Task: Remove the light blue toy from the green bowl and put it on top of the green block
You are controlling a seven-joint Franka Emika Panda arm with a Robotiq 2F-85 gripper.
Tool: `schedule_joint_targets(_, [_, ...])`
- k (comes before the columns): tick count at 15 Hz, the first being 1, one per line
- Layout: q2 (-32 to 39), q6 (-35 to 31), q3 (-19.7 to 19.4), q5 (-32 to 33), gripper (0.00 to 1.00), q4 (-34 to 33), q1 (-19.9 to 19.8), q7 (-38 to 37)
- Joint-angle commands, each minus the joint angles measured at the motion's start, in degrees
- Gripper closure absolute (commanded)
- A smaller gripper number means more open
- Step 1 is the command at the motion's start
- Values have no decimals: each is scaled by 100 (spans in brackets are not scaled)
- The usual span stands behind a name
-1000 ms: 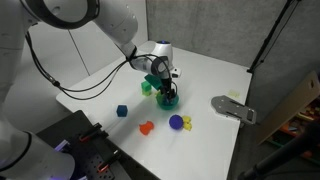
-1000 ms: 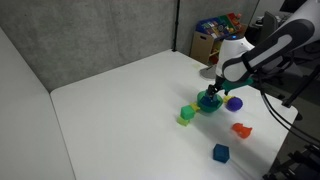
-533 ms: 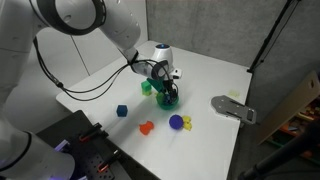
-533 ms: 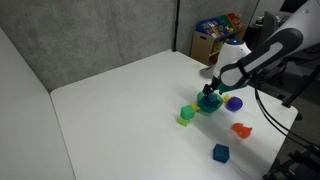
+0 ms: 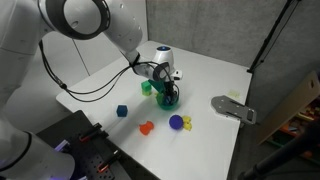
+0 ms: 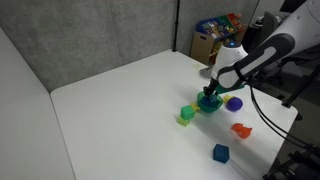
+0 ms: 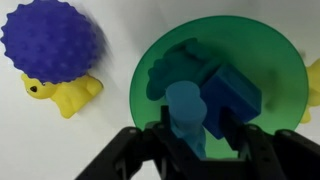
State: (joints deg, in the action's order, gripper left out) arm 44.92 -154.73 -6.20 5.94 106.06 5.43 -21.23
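- The tool (image 7: 200, 138) is lowered into the bowl. Its two dark fingers (image 7: 150, 152) stand on either side of the small light blue plastic toy (image 7: 186, 112), at a middling gap. I cannot tell whether they already press on the toy or only flank it.
- The toy lies inside the small round green bowl (image 7: 270, 50) (teal on the inside), so it has not been lifted out yet.
- In an exterior view the tool hangs straight over the bowl (image 5: 171, 102) and hides most of what is in it.
- The small bright green cube (image 5: 147, 88), where the toy should go, sits on a yellow-green block just beside the bowl, with nothing on top of it.
- Further out are a spiky purple rubber ball (image 7: 50, 40) touching a small yellow toy (image 7: 68, 97), a dark blue cube (image 5: 121, 111) and an orange-red piece (image 5: 146, 127).
- By my reading the task is at its first step, the grasp. Closing firmly, lifting clear of the rim, the short carry and setting the toy on the cube are all left.
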Motion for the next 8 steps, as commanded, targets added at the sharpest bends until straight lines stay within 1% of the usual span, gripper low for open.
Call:
schedule_joint_targets(1, [55, 142, -185, -122, 75, -179, 153, 38])
schedule_joint_targets(3, [-66, 190, -270, -119, 91, -146, 205, -7])
schedule_joint_targets(4, [-171, 225, -316, -116, 95, -108, 242, -42])
schedule_joint_targets(5, [-265, 241, -364, -98, 92, -82, 290, -68])
schedule_joint_targets(6, [-348, 269, -391, -93, 95, -73, 327, -89])
schedule_joint_targets(8, [-530, 330, -393, -93, 93, -46, 386, -106])
